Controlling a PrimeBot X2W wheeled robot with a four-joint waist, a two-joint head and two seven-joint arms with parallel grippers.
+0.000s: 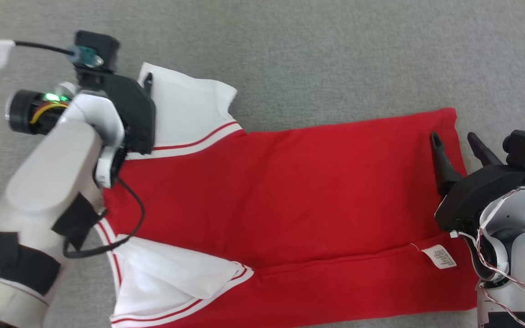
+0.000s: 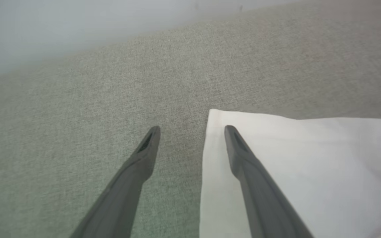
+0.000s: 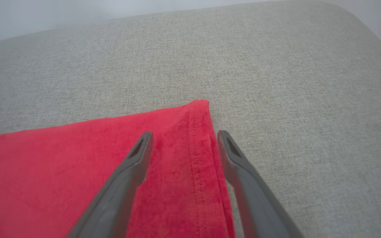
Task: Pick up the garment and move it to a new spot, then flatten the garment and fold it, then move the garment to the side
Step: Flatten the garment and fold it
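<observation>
Claws both released: left claw straddles the white sleeve edge, right claw the red hem; garment lies spread on grey fabric surface; soft, light, limp; probably best pinched at those far corners.

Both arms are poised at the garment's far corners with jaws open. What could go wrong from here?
1. The left gripper has its jaws astride the edge of the white sleeve, one finger over the bare grey surface: closing might pinch little cloth and slip.
2. The right gripper straddles the red hem corner likewise; if one grip fails, lifting could skew the garment.
3. The black cable looping off the left arm hangs over the cloth and might snag it.
</observation>
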